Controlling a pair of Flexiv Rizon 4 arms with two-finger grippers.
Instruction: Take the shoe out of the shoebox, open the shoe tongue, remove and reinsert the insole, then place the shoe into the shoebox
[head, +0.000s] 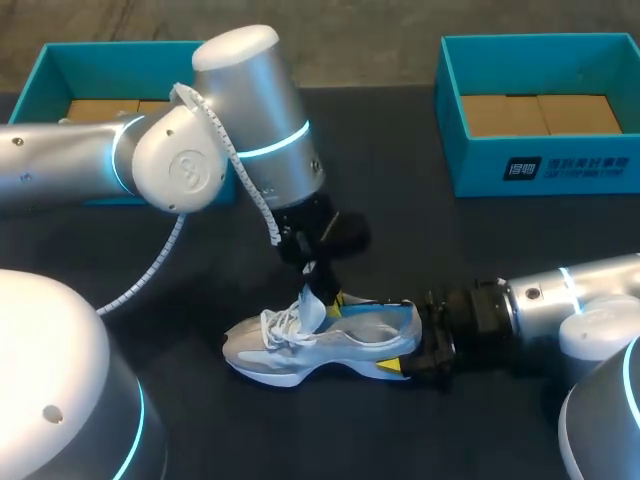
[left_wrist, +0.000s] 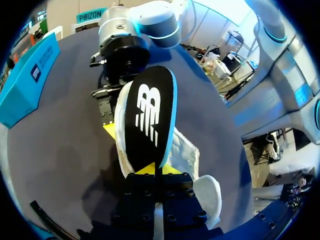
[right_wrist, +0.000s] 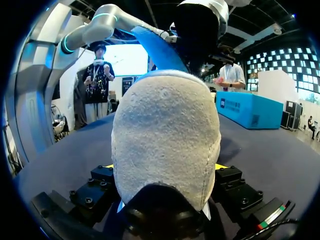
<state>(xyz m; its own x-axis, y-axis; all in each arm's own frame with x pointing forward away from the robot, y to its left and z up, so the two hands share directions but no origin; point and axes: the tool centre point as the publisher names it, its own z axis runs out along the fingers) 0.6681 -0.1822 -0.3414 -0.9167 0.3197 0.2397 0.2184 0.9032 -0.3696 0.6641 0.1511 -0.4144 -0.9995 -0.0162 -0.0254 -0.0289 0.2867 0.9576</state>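
head view: the shoe (head: 330, 345) lay on its sole on the table (head: 250, 430). its long axis ran across in front of you, toe toward your left arm's side, heel toward the right. your right gripper (head: 428, 348) was clamped on the heel from the side. your left gripper (head: 318, 285) hung just above the collar, pointing down, and what it pinched was hard to make out from here. the shoebox (head: 540, 165) sat well apart, beyond the right arm. a second teal box (head: 50, 75) was partly hidden behind the left arm.

left wrist view: your left gripper's fingers were closed on one end of the insole (left_wrist: 150, 115), which ran ahead of them along the shoe toward the heel. reinserting probably meant feeding it down and toward the toe. the shoe opening was hidden behind the insole, so you couldn't tell if its far end sat inside.

right wrist view: the heel filled the gap between your right gripper's fingers, yellow tips barely peeking out either side. toe and tongue were hidden.
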